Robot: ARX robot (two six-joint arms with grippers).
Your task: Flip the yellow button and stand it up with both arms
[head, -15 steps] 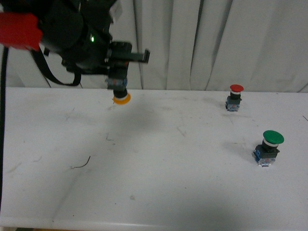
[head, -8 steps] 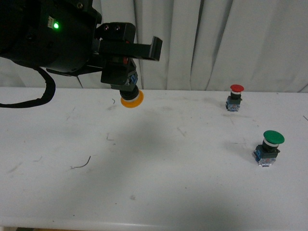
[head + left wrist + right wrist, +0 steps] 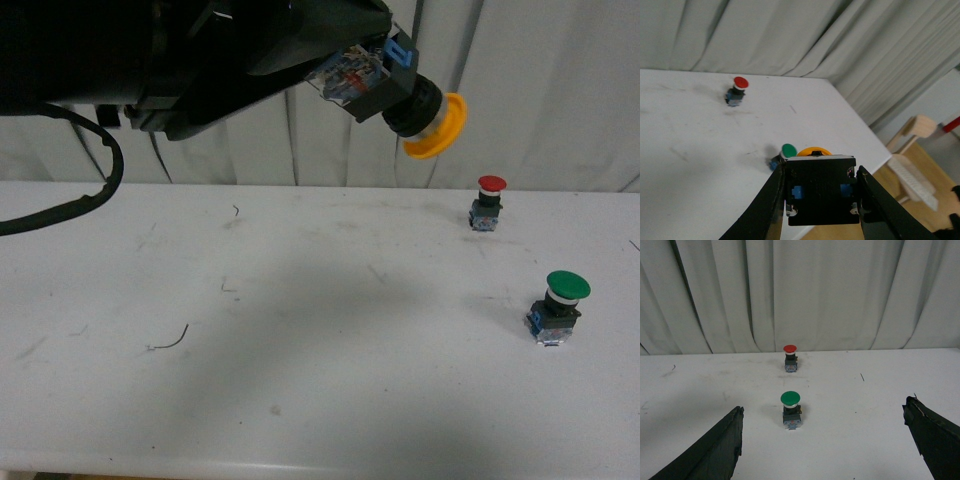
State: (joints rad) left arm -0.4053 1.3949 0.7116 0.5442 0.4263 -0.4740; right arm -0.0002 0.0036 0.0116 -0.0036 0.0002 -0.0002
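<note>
Yellow button (image 3: 400, 88) aloft in left gripper (image 3: 821, 197), cap tilted downward

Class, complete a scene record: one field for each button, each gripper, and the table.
yellow button: in the air, tilted, cap lowest, base clamped
left gripper: shut on yellow button
right gripper: open, empty, above table
red button: upright on table, far side
green button: upright on table, nearer than red
table: white, scuffed
</note>
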